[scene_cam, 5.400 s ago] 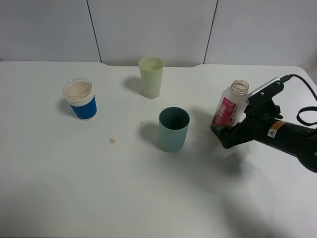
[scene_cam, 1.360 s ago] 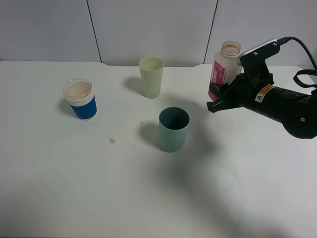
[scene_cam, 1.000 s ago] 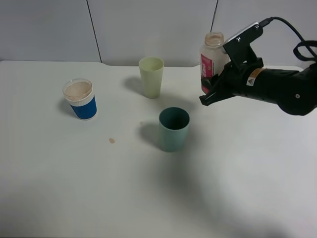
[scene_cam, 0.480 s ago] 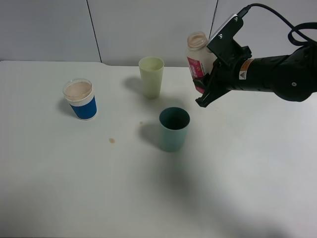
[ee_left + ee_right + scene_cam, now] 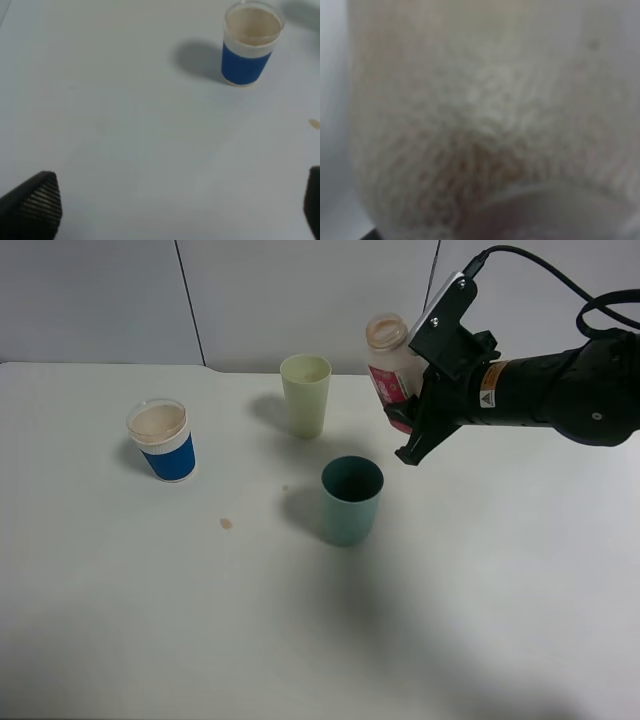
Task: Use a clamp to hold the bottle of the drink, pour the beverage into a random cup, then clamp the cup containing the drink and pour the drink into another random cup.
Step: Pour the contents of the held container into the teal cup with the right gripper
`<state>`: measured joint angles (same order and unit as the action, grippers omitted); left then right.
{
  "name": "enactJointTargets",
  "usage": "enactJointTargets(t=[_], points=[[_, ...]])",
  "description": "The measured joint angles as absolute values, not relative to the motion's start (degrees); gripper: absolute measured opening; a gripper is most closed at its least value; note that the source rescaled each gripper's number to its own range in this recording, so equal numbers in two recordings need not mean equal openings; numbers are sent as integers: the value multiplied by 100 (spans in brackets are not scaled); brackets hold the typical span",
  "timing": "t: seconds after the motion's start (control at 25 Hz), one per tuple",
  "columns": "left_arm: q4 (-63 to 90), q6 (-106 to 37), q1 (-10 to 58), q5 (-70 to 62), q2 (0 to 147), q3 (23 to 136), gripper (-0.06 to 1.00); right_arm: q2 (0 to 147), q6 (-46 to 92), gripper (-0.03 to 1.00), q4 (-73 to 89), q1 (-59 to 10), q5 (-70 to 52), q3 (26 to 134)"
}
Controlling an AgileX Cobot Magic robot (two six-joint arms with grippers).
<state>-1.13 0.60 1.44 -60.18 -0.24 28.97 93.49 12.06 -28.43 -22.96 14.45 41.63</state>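
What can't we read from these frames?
- Bottle fill level: the right wrist view is all blur, too close; in exterior high the right gripper covers its lower half.
- Teal cup contents: the interior is dark in exterior high.
- Left gripper: only its fingers show, cut by the left wrist frame edges; absent from exterior high.

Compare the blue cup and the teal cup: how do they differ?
Colour: blue cup has a white upper band, teal cup is plain. Contents: blue cup shows tan fill near the rim, teal cup's inside looks dark. Place: blue cup left, teal cup central. Both stand upright, ungripped.
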Motion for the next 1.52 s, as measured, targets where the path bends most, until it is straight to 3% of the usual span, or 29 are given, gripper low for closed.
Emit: enactJointTargets(t=[0.2,0.76,1.52], points=[[-113,60,144,-6018,-24,2897,94,9180,1114,2,-3566,-2296,782,4163],[-113,60,144,-6018,-24,2897,94,8943,107,2,-5050,-2296,582,4164],[-113,60,144,-6018,-24,2897,94,8926,300,2,-5796,-2703,-271,4169]])
